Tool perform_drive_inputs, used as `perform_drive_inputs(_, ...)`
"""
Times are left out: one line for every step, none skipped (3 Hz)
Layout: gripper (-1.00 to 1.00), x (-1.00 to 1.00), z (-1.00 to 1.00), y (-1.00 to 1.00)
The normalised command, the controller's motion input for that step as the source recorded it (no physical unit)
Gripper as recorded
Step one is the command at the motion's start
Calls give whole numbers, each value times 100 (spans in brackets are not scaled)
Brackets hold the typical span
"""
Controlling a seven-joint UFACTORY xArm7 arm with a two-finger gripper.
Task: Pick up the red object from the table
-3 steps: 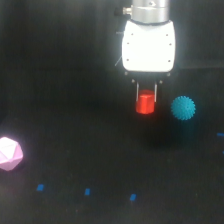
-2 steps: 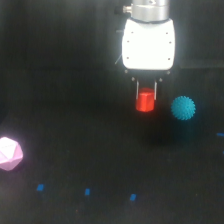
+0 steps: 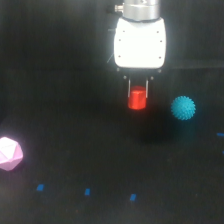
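The red object (image 3: 137, 98), a small stubby red cylinder, hangs between the two thin fingers of my gripper (image 3: 138, 93), which is shut on it. The white gripper body is directly above it. The red object is lifted off the black table (image 3: 75, 115); a faint shadow lies on the table below and a little to the right of it.
A teal spiky ball (image 3: 183, 107) rests on the table just to the exterior view's right of the held object. A pink polyhedron (image 3: 9, 153) sits at the left edge. Small blue tape marks (image 3: 87, 191) dot the front of the table.
The gripper has risen a little with the red object in it, leaving more gap between the object and the table. The ball and polyhedron have not moved.
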Motion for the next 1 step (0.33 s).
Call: perform_drive_inputs(-100, 3, -54, -11)
